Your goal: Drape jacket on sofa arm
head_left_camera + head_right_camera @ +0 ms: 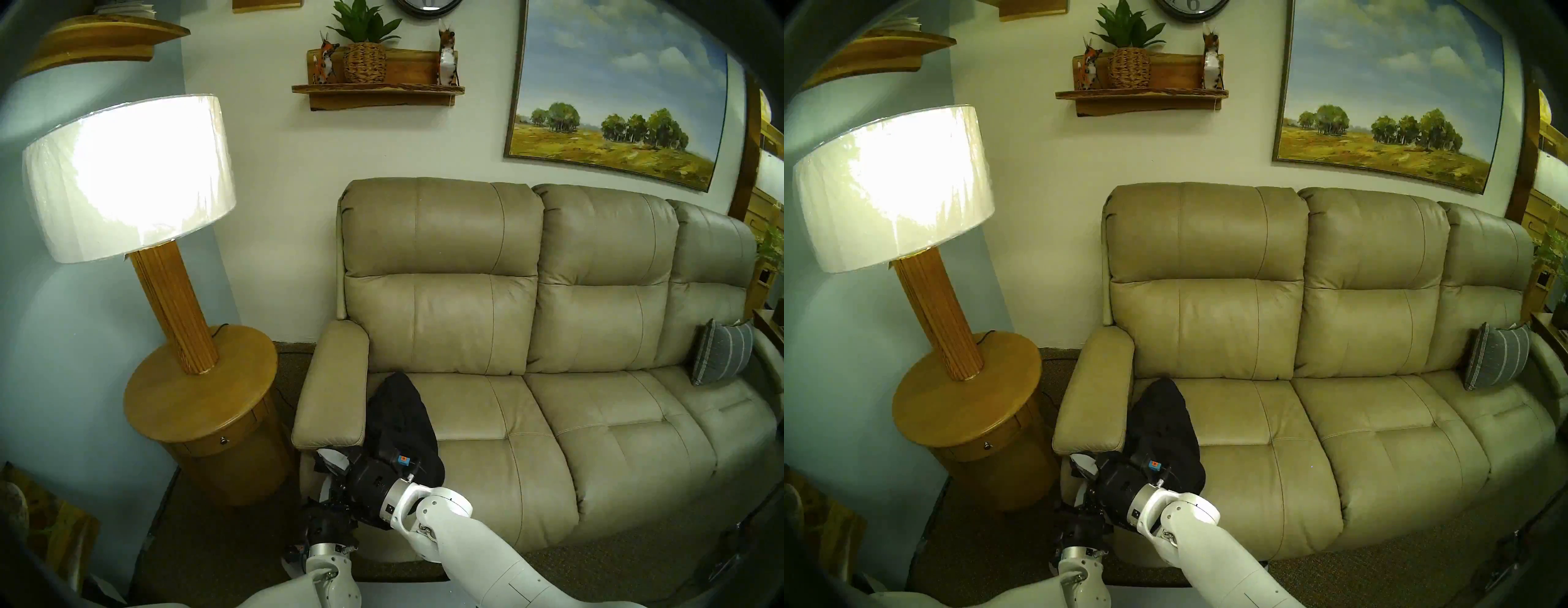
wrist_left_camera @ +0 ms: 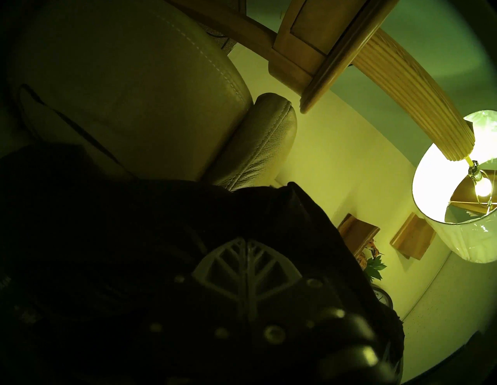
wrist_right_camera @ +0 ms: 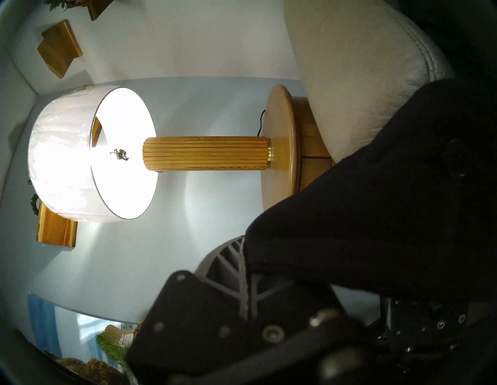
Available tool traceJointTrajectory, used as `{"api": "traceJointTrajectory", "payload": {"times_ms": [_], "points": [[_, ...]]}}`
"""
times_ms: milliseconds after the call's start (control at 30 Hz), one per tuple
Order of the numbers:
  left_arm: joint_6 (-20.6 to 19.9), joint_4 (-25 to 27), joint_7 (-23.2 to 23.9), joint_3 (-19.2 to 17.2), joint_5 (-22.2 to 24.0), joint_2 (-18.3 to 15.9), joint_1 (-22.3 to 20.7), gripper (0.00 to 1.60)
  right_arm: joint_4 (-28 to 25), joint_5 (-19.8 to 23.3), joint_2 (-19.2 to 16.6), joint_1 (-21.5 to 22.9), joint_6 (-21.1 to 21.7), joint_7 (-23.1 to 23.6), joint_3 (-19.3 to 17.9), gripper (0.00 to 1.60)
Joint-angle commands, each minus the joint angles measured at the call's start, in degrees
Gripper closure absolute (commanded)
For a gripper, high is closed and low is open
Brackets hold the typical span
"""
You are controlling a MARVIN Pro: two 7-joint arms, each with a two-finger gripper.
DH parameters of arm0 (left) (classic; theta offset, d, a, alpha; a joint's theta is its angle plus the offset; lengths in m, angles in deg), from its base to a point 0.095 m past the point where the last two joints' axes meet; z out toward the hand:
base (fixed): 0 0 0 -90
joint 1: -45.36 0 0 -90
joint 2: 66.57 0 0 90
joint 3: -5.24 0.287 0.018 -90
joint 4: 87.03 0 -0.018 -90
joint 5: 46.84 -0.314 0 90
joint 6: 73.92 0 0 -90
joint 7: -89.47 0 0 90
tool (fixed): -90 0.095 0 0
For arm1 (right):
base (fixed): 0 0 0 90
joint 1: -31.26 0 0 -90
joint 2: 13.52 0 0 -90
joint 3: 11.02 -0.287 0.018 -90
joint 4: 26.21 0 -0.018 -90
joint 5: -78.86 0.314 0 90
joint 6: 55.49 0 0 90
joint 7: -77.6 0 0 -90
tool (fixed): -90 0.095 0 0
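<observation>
The jacket [image 1: 401,420] is seen as a dark bunched heap on the leftmost seat cushion of the sofa [image 1: 594,339], low and centre in both head views, its left edge pressed against the inner side of the sofa arm [image 1: 333,390]. No part of it lies over the flat top of that arm.

In the right wrist view, black cloth is draped over the right hand [image 3: 246,268], and its 2 grey ribbed fingers [image 3: 228,258] are pressed together with the fabric pinched between them. In the left wrist view, the left hand [image 2: 248,271] is likewise closed, its fingers [image 2: 228,266] meeting amid the dark folds; the cloth appears to be gripped there.

A lit lamp [image 1: 127,178] stands on the round wooden table [image 1: 199,395] at the left of the frame, beside the sofa arm. A grey striped pillow [image 1: 721,356] leans at the far right end of the sofa.
</observation>
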Motion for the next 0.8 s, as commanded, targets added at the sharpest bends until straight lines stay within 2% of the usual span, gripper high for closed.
{"api": "traceJointTrajectory", "payload": {"times_ms": [0, 167, 267, 367, 400, 467, 600, 767], "points": [[2.92, 3.60, 3.15, -1.27, -0.15, 1.71, -1.35, 1.60, -4.07, 1.26, -2.67, -1.71, -0.41, -0.13, -2.58, 0.00], [6.41, 6.16, 3.43, -2.52, -0.15, 3.25, -3.13, 1.60, -4.97, 2.19, -8.02, -4.91, -0.51, 0.94, -6.59, 0.00], [7.23, 7.17, 3.08, -2.76, -0.52, 3.77, -4.73, 1.60, -3.73, 2.64, -9.49, -6.37, -0.52, 1.13, -9.19, 0.00], [9.57, 7.77, 2.38, -4.18, -0.15, 4.13, -6.79, 1.60, -3.50, 3.41, -12.58, -9.07, 0.20, 1.96, -10.66, 0.00], [9.97, 7.86, 2.15, -4.39, -0.15, 3.73, -7.21, 1.60, -2.94, 3.45, -12.08, -9.78, 0.36, 2.06, -12.30, 0.00], [11.29, 8.03, 1.65, -5.57, -0.15, 4.26, -8.68, 1.60, -2.87, 3.71, -14.28, -11.69, 0.84, 2.61, -11.83, 0.00], [13.54, 7.67, 0.35, -8.56, -0.15, 3.86, -10.59, 1.60, -1.59, 4.29, -16.33, -14.89, 2.60, 3.63, -12.19, 0.00], [15.17, 6.03, -2.67, -13.62, -0.15, 2.61, -10.51, 1.60, 0.61, 5.41, -19.20, -17.78, 4.79, 5.77, -12.39, 0.00]]}}
